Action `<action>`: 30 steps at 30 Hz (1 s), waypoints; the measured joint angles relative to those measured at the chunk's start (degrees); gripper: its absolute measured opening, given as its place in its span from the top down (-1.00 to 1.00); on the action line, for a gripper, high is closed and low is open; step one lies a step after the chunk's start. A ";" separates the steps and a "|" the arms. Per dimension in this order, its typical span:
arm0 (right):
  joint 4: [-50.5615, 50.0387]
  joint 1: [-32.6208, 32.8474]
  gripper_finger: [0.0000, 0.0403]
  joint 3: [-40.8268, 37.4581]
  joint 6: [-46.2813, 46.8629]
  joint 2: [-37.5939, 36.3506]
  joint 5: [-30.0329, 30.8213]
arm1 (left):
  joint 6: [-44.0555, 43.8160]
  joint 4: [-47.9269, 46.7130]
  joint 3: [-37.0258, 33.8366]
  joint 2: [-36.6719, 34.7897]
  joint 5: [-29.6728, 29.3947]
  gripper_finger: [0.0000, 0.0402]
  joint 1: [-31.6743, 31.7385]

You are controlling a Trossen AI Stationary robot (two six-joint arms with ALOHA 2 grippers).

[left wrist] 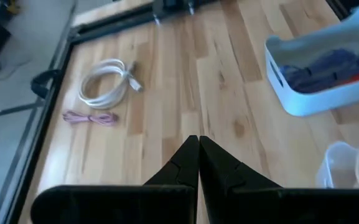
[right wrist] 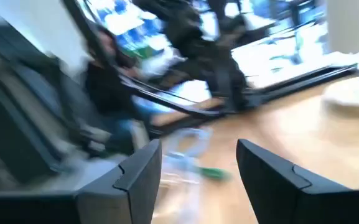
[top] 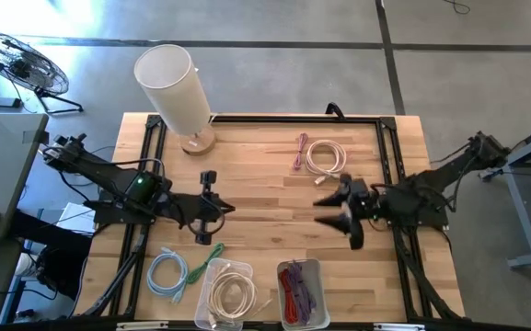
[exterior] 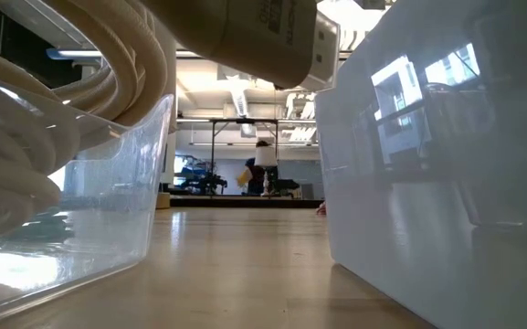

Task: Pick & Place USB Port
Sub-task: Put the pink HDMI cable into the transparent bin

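1. High view: the wooden table (top: 265, 198) fills the middle of the frame. My right gripper (top: 337, 210) hangs right of centre with its fingers spread and nothing between them.
2. The task's thing, as I judge it, is the white coiled USB cable (top: 324, 156). It lies in the upper middle of the frame, just above my right jaws, beside a small pink cable (top: 299, 152). My right arm is clearly the nearer one.
3. I cannot tell the plug's long axis from here.
4. My left gripper (top: 208, 216) waits left of centre, fingers pressed together, empty.
5. At the bottom, a clear bin (top: 225, 294) holds a white coil.
6. Beside it, a white bin (top: 302, 294) holds red and purple cables.
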 joint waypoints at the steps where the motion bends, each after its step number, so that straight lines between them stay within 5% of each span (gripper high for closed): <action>1: -2.30 -1.57 0.01 0.00 -2.62 -0.70 -0.35 | 0.10 0.25 0.00 -0.23 -0.35 0.96 0.00; 10: -26.13 -20.15 0.01 0.00 -13.58 -2.98 -7.84 | -0.45 2.54 0.00 -5.66 -2.70 0.96 0.04; 21: -39.47 -40.02 0.01 0.00 -26.80 -1.57 -17.65 | 0.38 3.78 0.02 -12.03 -11.59 0.96 0.04; 30: -46.64 -50.44 0.01 -0.02 -38.41 9.32 -24.26 | 2.63 3.91 0.02 -12.05 -16.12 0.96 1.61</action>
